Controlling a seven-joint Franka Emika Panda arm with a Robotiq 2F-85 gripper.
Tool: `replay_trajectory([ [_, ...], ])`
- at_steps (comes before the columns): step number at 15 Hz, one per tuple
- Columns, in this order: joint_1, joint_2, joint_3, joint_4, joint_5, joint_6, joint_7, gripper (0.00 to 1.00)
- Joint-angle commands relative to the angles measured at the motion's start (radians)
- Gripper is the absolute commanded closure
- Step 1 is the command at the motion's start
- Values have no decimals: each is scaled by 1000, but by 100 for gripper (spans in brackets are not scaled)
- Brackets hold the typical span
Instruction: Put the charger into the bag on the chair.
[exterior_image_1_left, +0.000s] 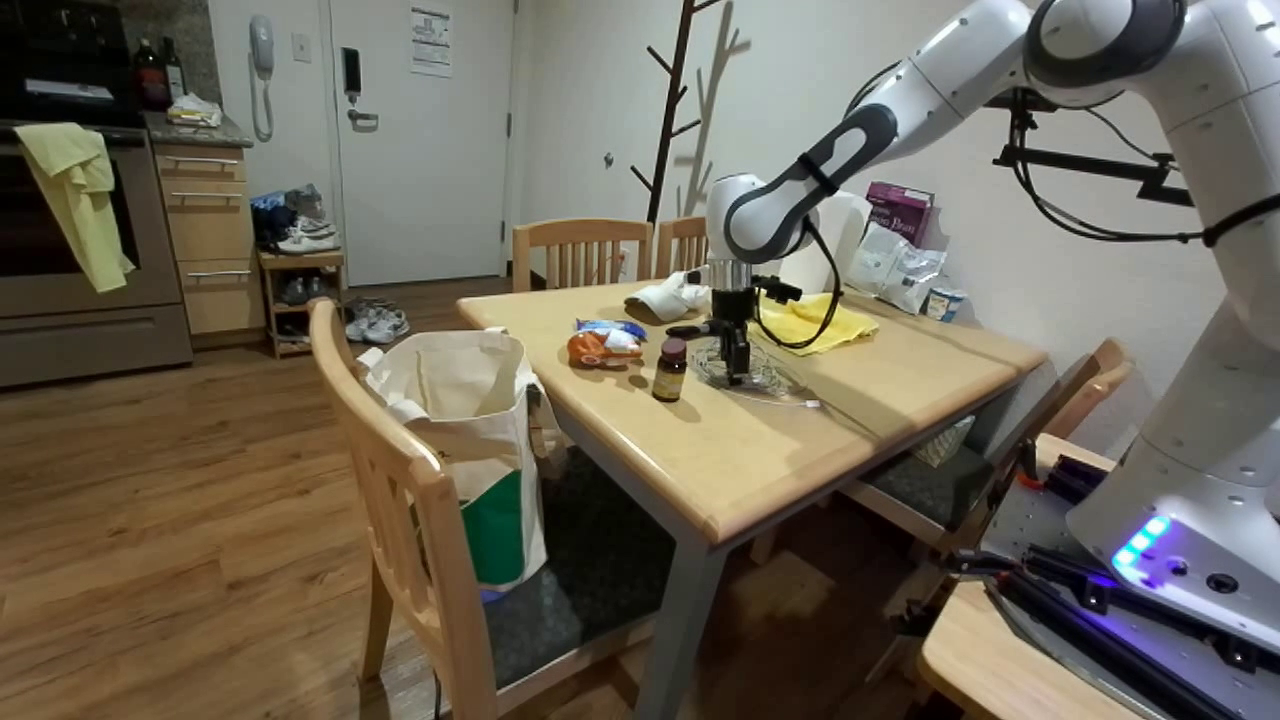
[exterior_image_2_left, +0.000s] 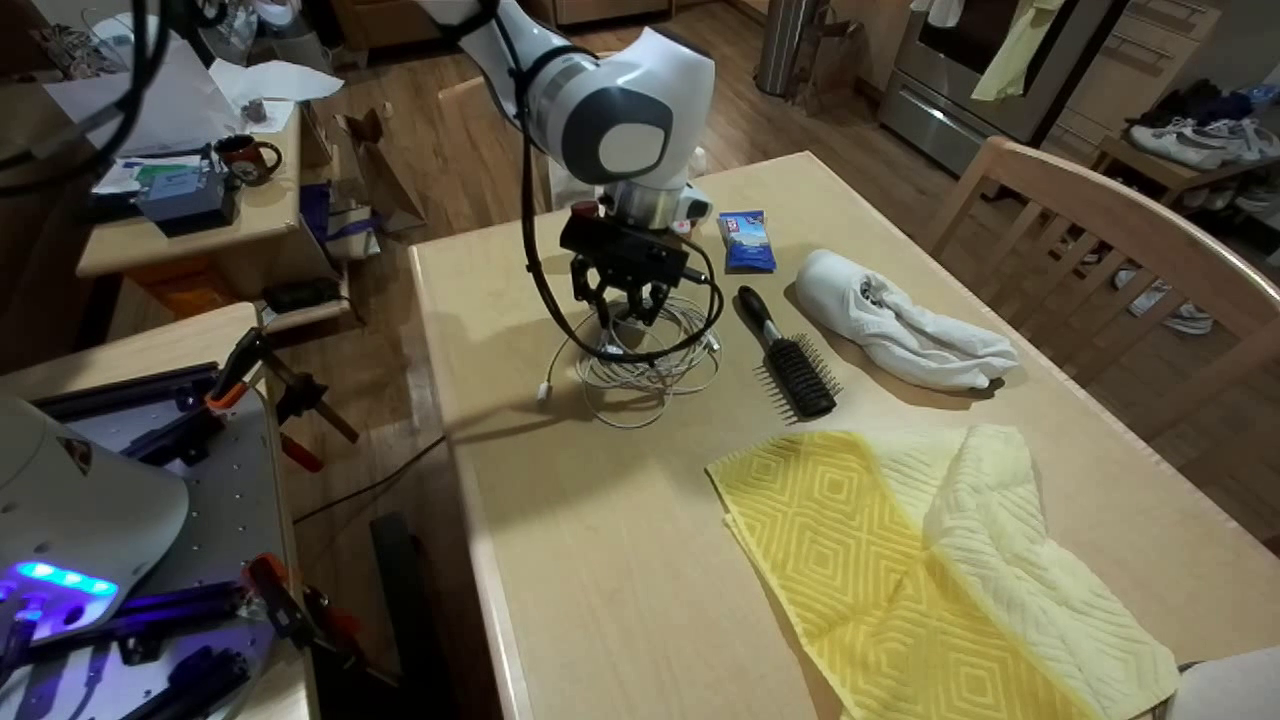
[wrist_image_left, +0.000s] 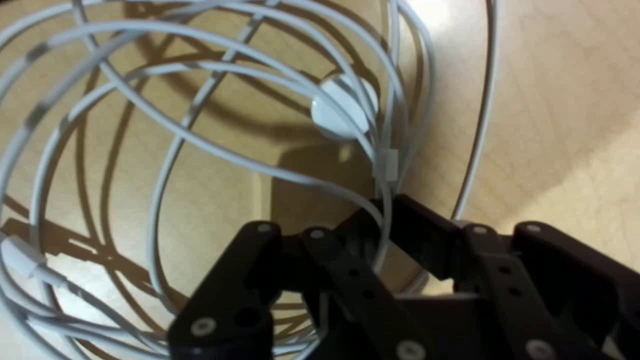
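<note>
The charger is a loose coil of thin white cable (exterior_image_2_left: 650, 375) on the wooden table (exterior_image_2_left: 600, 560). In the wrist view its cable loops (wrist_image_left: 175, 130) spread wide, with a small rounded white piece (wrist_image_left: 332, 117) among them. My gripper points down into the coil in both exterior views (exterior_image_1_left: 737, 376) (exterior_image_2_left: 628, 318). In the wrist view its fingertips (wrist_image_left: 387, 202) come together with cable strands between them; part of this is hidden by the fingers. The cream cloth bag (exterior_image_1_left: 480, 450) with a green patch stands open on the chair (exterior_image_1_left: 600, 580) at the table's end.
A brown bottle (exterior_image_1_left: 670, 372) and an orange packet (exterior_image_1_left: 600, 350) stand between gripper and bag. A blue packet (exterior_image_2_left: 748, 243), a black hairbrush (exterior_image_2_left: 800, 375), a white cloth item (exterior_image_2_left: 890, 325) and a yellow cloth (exterior_image_2_left: 850, 530) lie on the table. The chair back rises in front of the bag.
</note>
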Motion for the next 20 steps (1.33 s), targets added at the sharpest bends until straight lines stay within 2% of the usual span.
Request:
replay_trajectory([
  [1, -35, 6, 32, 22, 36, -14, -64, 93],
  [20, 28, -359, 33, -24, 8, 25, -190, 93],
])
